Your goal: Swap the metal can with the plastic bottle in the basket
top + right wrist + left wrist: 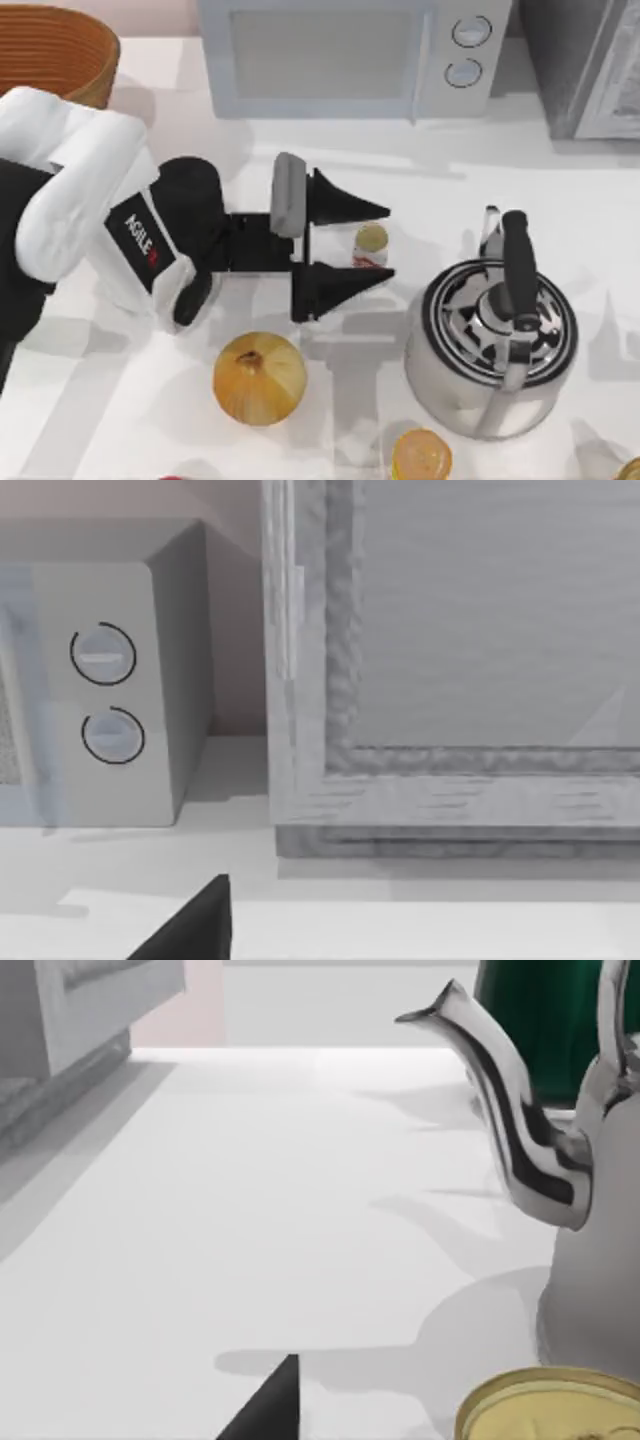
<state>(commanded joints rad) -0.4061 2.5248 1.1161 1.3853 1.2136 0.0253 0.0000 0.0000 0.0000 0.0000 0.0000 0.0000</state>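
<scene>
Left jaws [385, 244] gape around metal can [370, 245], seemingly untouched.

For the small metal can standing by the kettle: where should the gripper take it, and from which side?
Grip the metal can across its round side wall, low on the body. It stands upright, gold top up, so a level approach from the top view's left fits. The left gripper is already there, open, a finger on each side. The kettle crowds its right, and the onion sits nearer the front.

Basket [60, 50] cut off at corner
</scene>
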